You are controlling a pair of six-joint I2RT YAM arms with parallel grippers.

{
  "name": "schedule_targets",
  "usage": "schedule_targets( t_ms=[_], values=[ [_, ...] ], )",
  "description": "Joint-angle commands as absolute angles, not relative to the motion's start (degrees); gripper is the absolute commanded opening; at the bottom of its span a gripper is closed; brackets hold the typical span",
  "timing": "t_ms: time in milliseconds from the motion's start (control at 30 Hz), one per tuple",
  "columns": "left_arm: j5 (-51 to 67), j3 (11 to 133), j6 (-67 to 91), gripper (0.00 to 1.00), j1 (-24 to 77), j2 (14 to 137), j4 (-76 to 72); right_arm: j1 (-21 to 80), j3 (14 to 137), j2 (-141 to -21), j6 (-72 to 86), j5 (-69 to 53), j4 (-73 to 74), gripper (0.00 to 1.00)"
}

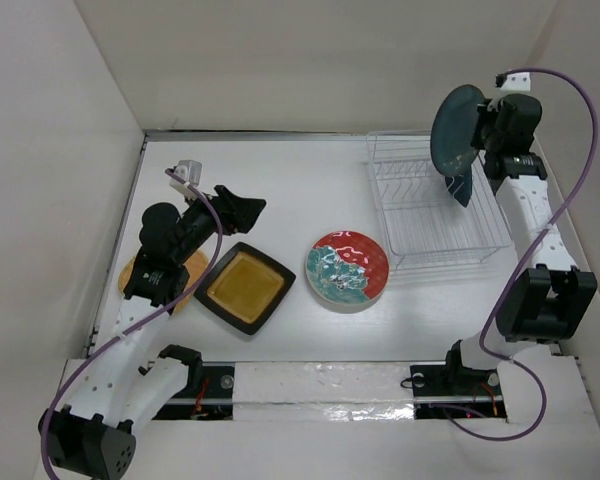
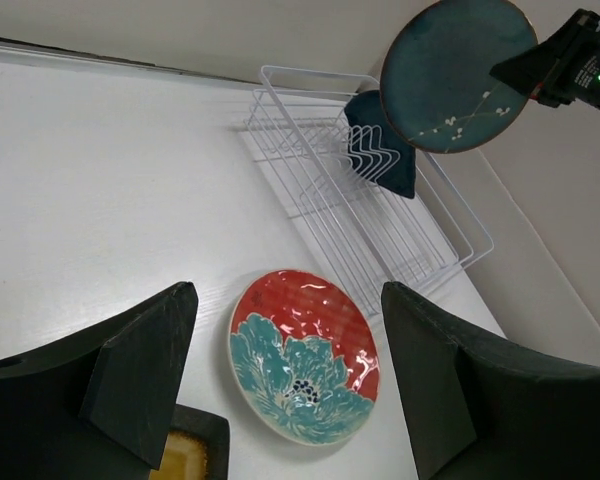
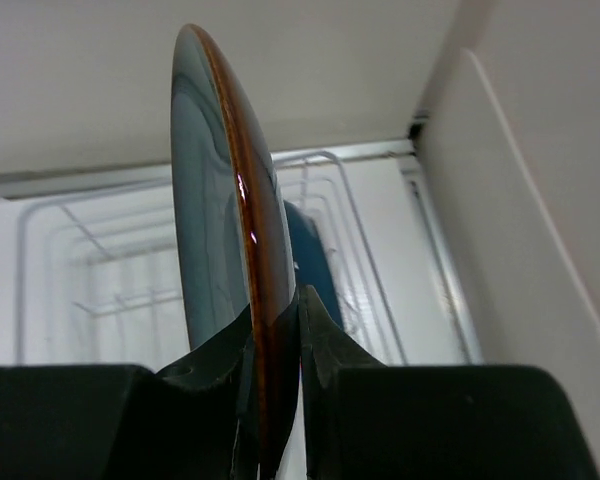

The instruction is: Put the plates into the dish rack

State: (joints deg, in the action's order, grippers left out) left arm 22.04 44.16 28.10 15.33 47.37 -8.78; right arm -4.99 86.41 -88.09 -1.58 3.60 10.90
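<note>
Nearest the arm bases, the tan plate (image 1: pixel 193 268) lies flat on the table (image 1: pixel 280 180) at the left, partly hidden under the left arm. Just to its right lies the yellow plate (image 1: pixel 245 287), set cornerwise, and right of that, apart from it, the marbled plate (image 1: pixel 347 268), face up, with its teal flower and red ground plain in the left wrist view. The left gripper (image 1: pixel 242 205) hangs above the table just beyond the yellow plate, its jaws spread wide and holding nothing; its wrist camera looks between the fingers (image 2: pixel 145 370) toward the marbled plate and the rack. Beyond the marbled plate, close to its far right edge, the rack (image 1: pixel 420 225) stands on the table's right side, running toward the back wall. The blue plate (image 1: pixel 462 187) stands on edge in the upright slots on the rack's right side, leaning a little. Farthest off, the right gripper (image 3: pixel 277 320) is clamped on the rim of the teal plate (image 1: pixel 456 130), one finger on each face, holding it upright in the air above the rack's far right part and clear of the wires. The teal plate's face, with a white blossom sprig, is turned to the left, and its edge shows brown in the right wrist view, with the blue plate just behind it.
</note>
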Motion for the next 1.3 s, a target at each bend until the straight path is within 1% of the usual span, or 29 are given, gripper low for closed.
schedule_targets(
  t_ms=[0, 133, 267, 433, 500, 667, 1067, 1267],
  values=[
    [22.24, 44.91, 26.81, 0.71, 16.78, 46.93, -11.17, -4.66, 97.71, -87.53, -9.31, 12.2, 8.5, 0.0],
    [22.58, 45.62, 27.24, 0.71, 17.49, 49.13, -10.72, -2.82, 101.77, -89.82, -13.26, 13.18, 11.86, 0.0],
    [23.47, 45.62, 27.86, 0.71, 17.49, 50.45, -11.34, -2.02, 103.18, -92.02, -16.52, 15.03, 13.27, 0.0],
    [22.77, 45.35, 27.69, 0.71, 17.49, 50.01, -11.08, 0.0, 105.46, -95.0, -19.6, 16.08, 15.55, 0.0],
    [22.41, 45.26, 27.6, 0.71, 17.49, 49.92, -10.9, 0.52, 108.53, -97.55, -20.82, 16.7, 17.39, 0.0],
    [22.5, 45.53, 27.33, 0.71, 17.49, 50.45, -10.72, 1.05, 111.79, -101.07, -22.5, 19.51, 20.83, 0.0],
    [21.71, 45.35, 26.54, 0.7, 17.49, 50.71, -10.46, 1.05, 111.71, -104.5, -22.68, 24.08, 20.92, 0.0],
    [21.8, 45.44, 26.63, 0.7, 17.49, 50.98, -10.55, 0.53, 108.46, -99.94, -20.31, 23.47, 16.35, 0.0]
  ],
)
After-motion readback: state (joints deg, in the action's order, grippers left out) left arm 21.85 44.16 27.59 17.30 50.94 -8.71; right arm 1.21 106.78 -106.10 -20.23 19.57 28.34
